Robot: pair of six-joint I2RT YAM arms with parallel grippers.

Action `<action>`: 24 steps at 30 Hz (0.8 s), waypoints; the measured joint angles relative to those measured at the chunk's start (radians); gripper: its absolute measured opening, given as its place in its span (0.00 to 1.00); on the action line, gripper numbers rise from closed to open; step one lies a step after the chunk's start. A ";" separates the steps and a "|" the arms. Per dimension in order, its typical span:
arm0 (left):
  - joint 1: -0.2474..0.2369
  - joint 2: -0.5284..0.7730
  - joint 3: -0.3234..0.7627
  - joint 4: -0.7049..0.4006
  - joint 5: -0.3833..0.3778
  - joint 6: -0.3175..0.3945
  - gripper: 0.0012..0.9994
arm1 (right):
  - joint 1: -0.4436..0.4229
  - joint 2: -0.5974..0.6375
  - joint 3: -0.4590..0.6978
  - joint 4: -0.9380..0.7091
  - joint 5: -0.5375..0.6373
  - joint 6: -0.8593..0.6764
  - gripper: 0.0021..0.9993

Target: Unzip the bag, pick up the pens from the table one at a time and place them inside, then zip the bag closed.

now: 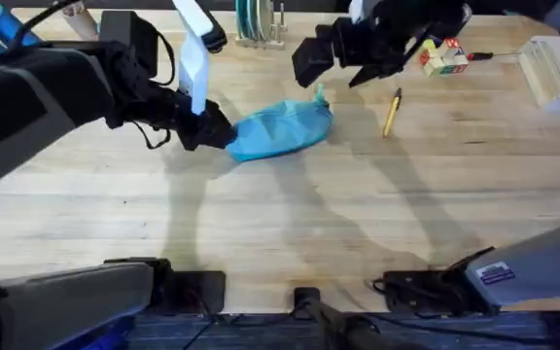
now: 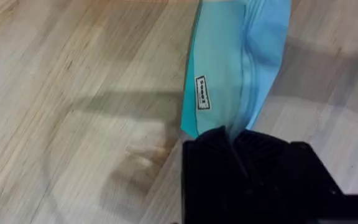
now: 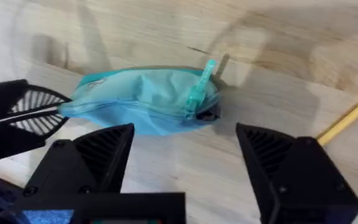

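I have the left gripper point(image 1: 220, 131) clamped on one end of the bag point(image 1: 282, 129), holding it a little above the table point(image 1: 280, 224) so the fabric stays taut when the zipper gets pulled; the bag lies near the table's middle, bunched and crumpled. My right gripper point(image 3: 185, 163) hovers over the other end, jaws spread wide and holding nothing, the zipper pull point(image 3: 201, 89) standing up between them, apparently lined up for the grab; the zipper looks mostly shut. The pen point(image 1: 391, 113) lies just beyond the bag on the right arm's side, untouched, within easy reach for later.
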 joint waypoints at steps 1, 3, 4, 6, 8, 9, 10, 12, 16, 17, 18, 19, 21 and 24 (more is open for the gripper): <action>0.000 0.000 0.000 0.000 0.000 0.000 0.04 | 0.000 0.011 0.000 0.000 0.000 0.000 1.00; 0.000 0.000 0.000 0.000 0.000 0.000 0.04 | 0.000 0.031 0.000 0.002 0.000 0.000 1.00; 0.000 0.000 0.000 0.000 0.000 0.000 0.04 | 0.000 0.039 0.000 0.003 0.000 0.000 1.00; 0.000 0.000 0.000 0.000 0.000 0.000 0.04 | 0.000 0.056 0.000 0.008 0.000 0.000 1.00; 0.000 0.000 0.000 0.000 0.000 0.000 0.04 | 0.000 0.072 0.000 0.018 0.000 0.000 1.00; 0.000 0.000 0.000 0.000 0.000 0.000 0.04 | 0.000 0.079 0.000 0.024 0.000 0.000 1.00; 0.000 0.000 0.000 0.000 0.000 0.000 0.04 | 0.000 0.086 0.000 0.029 0.000 0.000 1.00; 0.000 0.000 0.000 0.000 0.000 0.000 0.04 | 0.000 0.098 0.000 0.037 0.000 0.000 1.00; 0.000 0.000 0.000 0.000 0.000 0.000 0.04 | 0.000 0.123 0.000 0.061 0.000 0.000 1.00; 0.000 0.000 0.000 0.000 0.000 0.000 0.04 | 0.000 0.129 0.000 0.068 0.000 0.000 1.00; 0.000 0.000 0.000 0.000 0.000 0.000 0.04 | 0.000 0.135 0.000 0.075 0.000 0.000 1.00; 0.000 0.000 0.000 0.000 0.000 0.000 0.04 | 0.000 0.142 0.000 0.080 0.000 0.000 1.00; 0.000 0.000 0.000 0.000 0.000 0.000 0.04 | 0.000 0.150 0.000 0.084 0.000 0.000 1.00; 0.000 0.000 0.000 0.000 0.000 0.000 0.04 | 0.000 0.152 0.000 0.084 0.000 0.000 1.00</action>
